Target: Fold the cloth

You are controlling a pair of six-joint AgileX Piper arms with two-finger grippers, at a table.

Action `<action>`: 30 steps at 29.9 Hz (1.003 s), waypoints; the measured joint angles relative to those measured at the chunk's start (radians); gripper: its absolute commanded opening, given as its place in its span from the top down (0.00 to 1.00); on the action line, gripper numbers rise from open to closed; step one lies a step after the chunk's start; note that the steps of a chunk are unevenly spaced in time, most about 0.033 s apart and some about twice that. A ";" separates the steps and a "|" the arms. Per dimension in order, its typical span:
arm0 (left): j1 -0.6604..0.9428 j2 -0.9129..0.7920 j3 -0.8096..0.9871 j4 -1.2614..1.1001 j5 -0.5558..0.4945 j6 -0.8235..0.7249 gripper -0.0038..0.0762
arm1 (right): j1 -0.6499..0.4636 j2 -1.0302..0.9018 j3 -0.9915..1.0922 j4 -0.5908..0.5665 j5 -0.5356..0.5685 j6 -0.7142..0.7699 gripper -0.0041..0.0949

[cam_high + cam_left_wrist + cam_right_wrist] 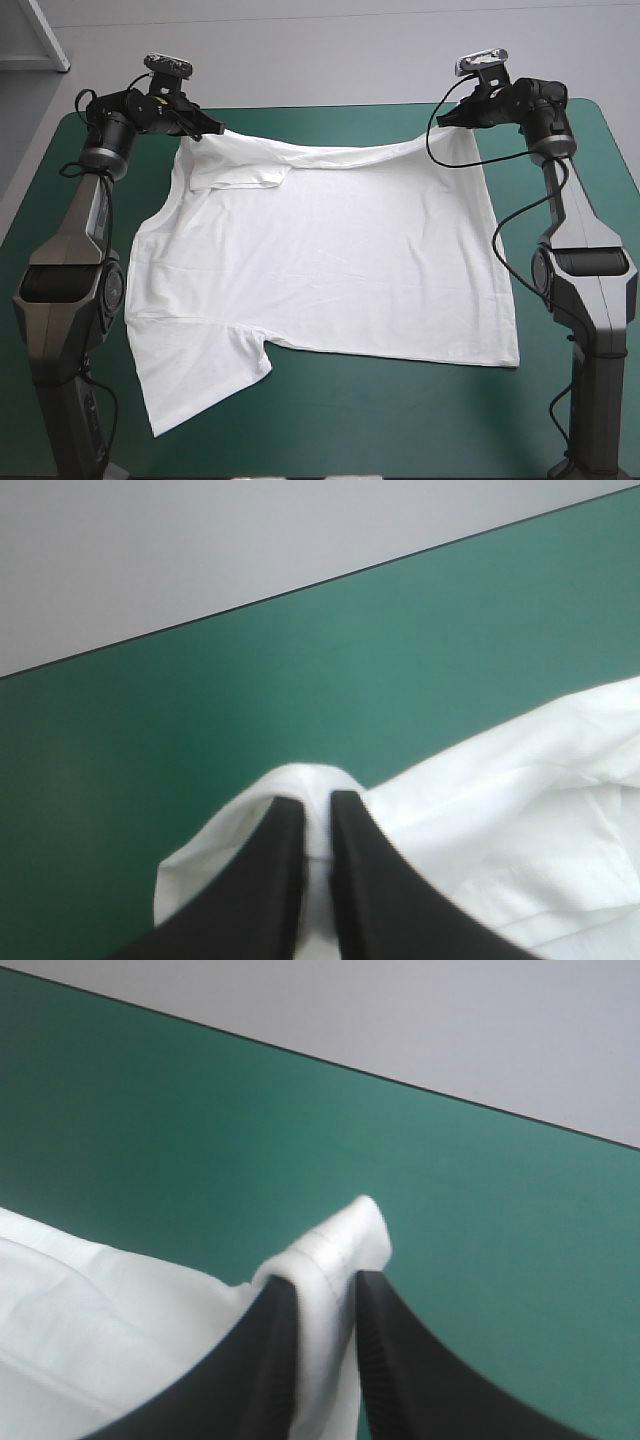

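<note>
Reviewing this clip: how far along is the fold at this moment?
Done: the T-shirt lies spread mostly flat on the teal-green cover, its far sleeve doubled over onto the body. In hand: the left gripper and right gripper each pinch a corner along the shirt's far edge. Left: no body fold shows yet, so nearly all the folding.

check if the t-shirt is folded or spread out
Spread, not folded: the T-shirt lies open across the teal-green cover, with only its two far corners pinched, one by the left gripper, one by the right gripper.
</note>
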State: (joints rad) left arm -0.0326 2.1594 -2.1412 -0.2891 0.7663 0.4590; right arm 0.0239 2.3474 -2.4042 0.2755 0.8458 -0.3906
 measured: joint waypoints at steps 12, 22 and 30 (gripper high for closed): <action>0.000 -0.040 -0.002 -0.021 0.028 0.000 0.41 | -0.081 -0.113 -0.047 -0.028 0.025 0.061 0.37; 0.008 -0.232 -0.007 0.021 0.166 -0.028 0.47 | -0.131 -0.245 -0.062 0.019 0.128 0.080 0.48; 0.009 -0.401 -0.007 0.037 0.346 -0.093 0.48 | -0.131 -0.417 -0.062 0.102 0.246 0.079 0.48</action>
State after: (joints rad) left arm -0.0239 1.7580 -2.1477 -0.2522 1.1121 0.3657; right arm -0.1071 1.9299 -2.4661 0.3773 1.0913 -0.3112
